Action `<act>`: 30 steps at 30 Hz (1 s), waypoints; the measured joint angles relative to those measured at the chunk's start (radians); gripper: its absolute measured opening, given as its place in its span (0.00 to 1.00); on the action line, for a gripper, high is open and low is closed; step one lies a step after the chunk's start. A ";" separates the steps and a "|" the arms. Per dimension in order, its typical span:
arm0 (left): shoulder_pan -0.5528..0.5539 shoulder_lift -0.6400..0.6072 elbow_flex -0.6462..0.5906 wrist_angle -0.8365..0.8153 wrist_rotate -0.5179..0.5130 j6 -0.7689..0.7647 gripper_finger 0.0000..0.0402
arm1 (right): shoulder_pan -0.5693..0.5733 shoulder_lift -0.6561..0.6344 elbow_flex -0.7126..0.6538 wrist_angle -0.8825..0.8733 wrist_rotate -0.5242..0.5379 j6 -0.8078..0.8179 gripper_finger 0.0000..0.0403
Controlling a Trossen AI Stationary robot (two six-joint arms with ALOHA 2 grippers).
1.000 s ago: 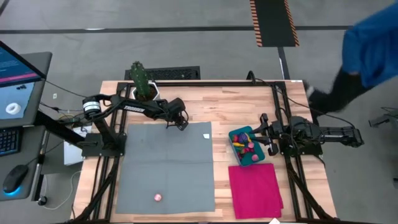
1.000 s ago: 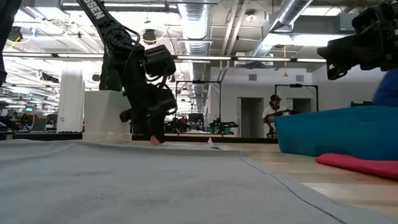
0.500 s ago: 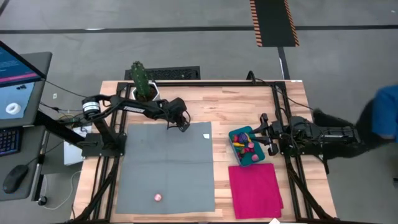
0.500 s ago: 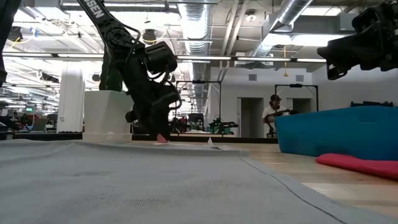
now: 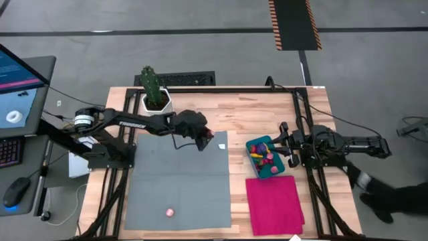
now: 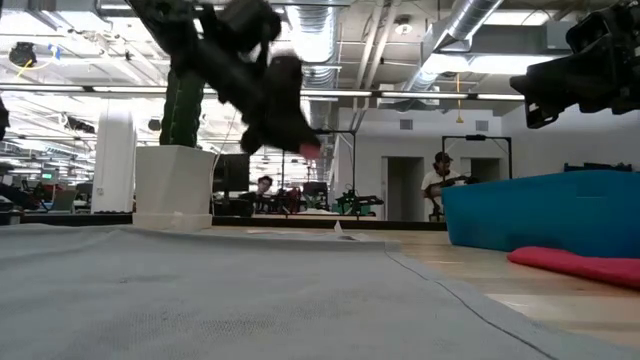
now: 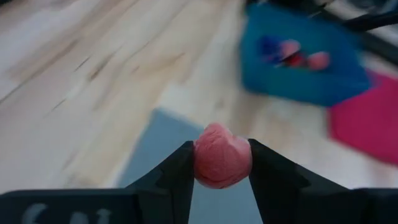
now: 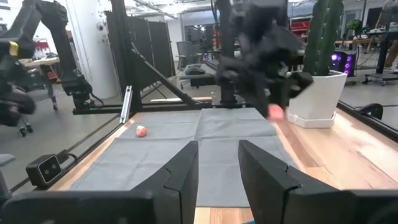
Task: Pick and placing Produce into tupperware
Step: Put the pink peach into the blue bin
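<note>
We see left gripper (image 7: 221, 163) pinching pink produce piece (image 7: 222, 155), raised above grey mat (image 5: 177, 177). Right gripper (image 8: 217, 165) fingers spread apart, empty, beside teal tupperware (image 5: 263, 158).

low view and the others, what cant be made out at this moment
- Teal tub, low view: its wall hides the contents; in the left wrist view they are blurred blobs.
- Left hand, low view: motion blur smears it and the pink piece that it clamps.
- Pink piece on the grey mat, high view: too small to name the kind.
</note>
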 joint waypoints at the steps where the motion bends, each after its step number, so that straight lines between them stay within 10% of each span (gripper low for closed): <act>1: -0.017 -0.014 0.000 0.015 0.000 -0.001 0.31 | 0.000 0.000 0.000 0.000 0.000 0.000 0.34; 14: -0.261 -0.180 -0.029 0.170 -0.071 0.050 0.31 | 0.000 0.000 0.000 0.000 0.000 0.000 0.34; 30: -0.386 -0.489 -0.387 0.636 -0.084 0.037 0.31 | 0.000 0.000 0.000 0.000 0.000 0.000 0.34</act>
